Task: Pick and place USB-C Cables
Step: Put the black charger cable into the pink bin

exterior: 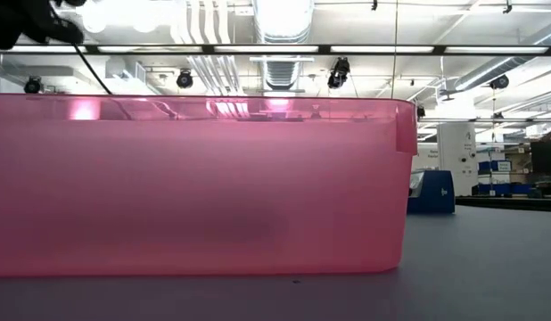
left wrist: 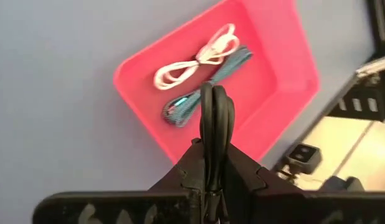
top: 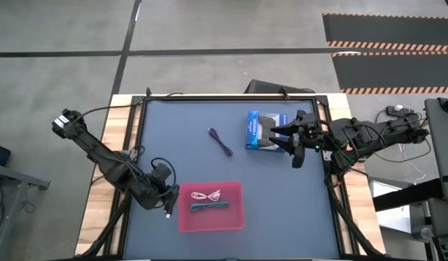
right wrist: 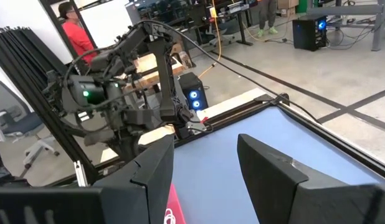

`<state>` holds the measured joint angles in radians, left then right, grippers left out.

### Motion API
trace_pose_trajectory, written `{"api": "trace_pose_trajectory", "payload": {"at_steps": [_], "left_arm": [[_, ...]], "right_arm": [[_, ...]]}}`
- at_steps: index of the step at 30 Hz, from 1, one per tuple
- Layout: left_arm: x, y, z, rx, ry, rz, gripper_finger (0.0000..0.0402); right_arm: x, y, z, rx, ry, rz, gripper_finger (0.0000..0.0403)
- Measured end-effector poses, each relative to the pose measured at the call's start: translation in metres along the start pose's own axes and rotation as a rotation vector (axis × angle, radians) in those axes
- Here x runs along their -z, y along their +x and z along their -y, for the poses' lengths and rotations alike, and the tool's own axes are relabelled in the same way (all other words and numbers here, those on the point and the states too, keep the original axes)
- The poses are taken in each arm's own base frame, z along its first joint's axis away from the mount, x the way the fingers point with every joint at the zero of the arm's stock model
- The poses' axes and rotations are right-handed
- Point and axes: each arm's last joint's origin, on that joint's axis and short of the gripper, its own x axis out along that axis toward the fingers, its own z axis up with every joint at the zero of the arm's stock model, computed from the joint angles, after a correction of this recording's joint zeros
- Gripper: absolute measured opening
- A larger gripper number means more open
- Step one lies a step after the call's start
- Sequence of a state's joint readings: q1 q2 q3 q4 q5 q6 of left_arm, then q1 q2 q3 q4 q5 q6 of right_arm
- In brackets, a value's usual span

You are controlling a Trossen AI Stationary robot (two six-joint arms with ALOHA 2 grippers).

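Observation:
The pink tray [top: 233, 217] [exterior: 195, 187] [left wrist: 286, 68] sits near the table's near edge. Lying on its floor are the white cable [top: 206, 195] [left wrist: 195, 59] and the teal cable [top: 212, 206] [left wrist: 205, 87]. The purple cable [top: 221, 141] lies on the table mat farther back. A black cable shows. My left gripper [top: 168, 205] [left wrist: 215, 102] is shut and hovers just left of the tray, holding the black cable. My right gripper [top: 291, 142] [right wrist: 205, 168] is open, raised beside the right end of the blue-and-black box [top: 262, 130] and pointing toward the table's left.
The blue-and-black box [exterior: 431, 192] rests on the mat near the far right. A black frame [top: 231, 96] and wooden borders [top: 122, 138] edge the table. Bare mat lies between the tray and the purple cable. A person in red [right wrist: 77, 31] stands in the room beyond.

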<state>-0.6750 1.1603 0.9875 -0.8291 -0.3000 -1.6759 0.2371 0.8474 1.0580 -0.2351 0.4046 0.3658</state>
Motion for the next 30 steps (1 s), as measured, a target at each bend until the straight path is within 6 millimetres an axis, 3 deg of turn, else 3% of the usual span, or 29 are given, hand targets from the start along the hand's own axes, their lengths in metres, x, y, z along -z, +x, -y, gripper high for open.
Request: {"api": "trace_pose_trajectory", "payload": {"at_steps": [19,25,30], "left_arm": [[-0.041,-0.023,0.045,0.111,0.194,0.097,0.0013],[-0.058,-0.014,0.057,0.081,0.299,0.108,0.0013],[-0.074,0.001,0.068,0.088,0.391,0.011,0.0013]], "right_arm": [[0.0,0.0,0.0,0.002,-0.01,0.0,0.0169],[0.0,0.0,0.0,0.008,-0.012,-0.003,0.0169],[0.002,0.0,0.001,0.013,-0.018,-0.014,0.0169]]}}
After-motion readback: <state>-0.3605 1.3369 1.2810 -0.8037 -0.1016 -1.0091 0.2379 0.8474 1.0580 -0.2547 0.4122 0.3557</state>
